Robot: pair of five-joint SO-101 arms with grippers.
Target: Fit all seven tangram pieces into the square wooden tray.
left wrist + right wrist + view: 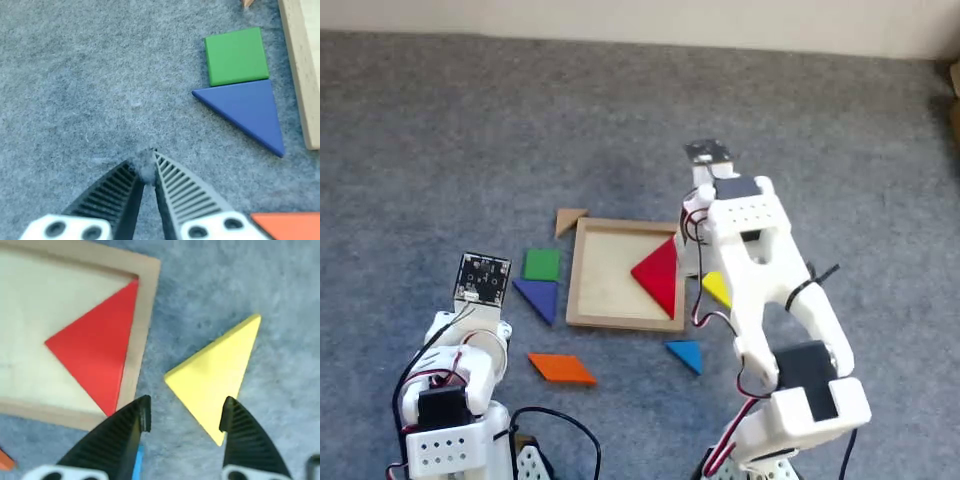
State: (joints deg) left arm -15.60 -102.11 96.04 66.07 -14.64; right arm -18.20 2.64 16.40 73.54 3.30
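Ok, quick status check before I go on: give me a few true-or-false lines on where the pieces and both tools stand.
1. The red triangle lies inside the wooden tray. True.
2. The right tool is shut on the yellow triangle. False: the right tool is open, and the yellow triangle lies on the carpet beside the tray.
3. The green square and the dark blue triangle both lie outside the tray. True.
4. The left tool is open. False: the left tool is shut, holding nothing.
5. The orange piece sits in the tray. False: the orange piece lies on the carpet, outside the tray.
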